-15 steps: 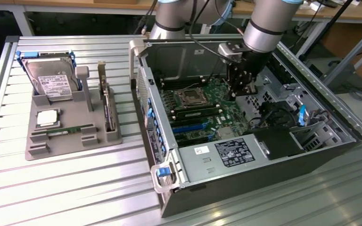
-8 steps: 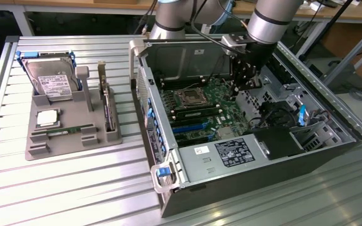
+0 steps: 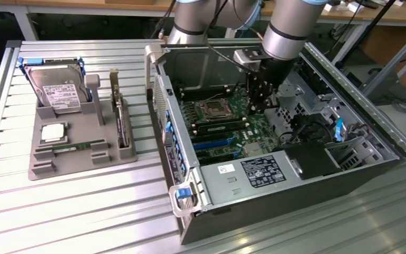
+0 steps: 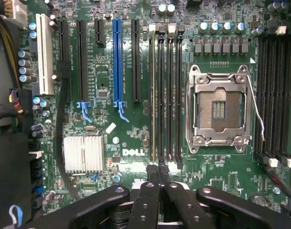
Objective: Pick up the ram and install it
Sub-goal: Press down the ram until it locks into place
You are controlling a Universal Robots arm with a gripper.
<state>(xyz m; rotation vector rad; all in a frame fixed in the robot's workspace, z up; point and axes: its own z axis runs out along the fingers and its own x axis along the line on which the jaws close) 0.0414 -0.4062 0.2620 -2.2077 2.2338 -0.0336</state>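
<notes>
On the worktop (image 3: 83, 211), the parts holder (image 3: 76, 137) sits at nine o'clock of the open computer case (image 3: 274, 174); the hard drive (image 3: 56, 90) stands at its twelve o'clock end.

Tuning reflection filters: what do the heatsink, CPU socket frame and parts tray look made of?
Heatsink: bare metal, likely aluminium; pale, finely ribbed fins.
CPU socket frame: bright plated steel by its look; silvery sheen, thin wire lever.
Parts tray: matte grey plastic, possibly printed; dull, moulded slots.
</notes>
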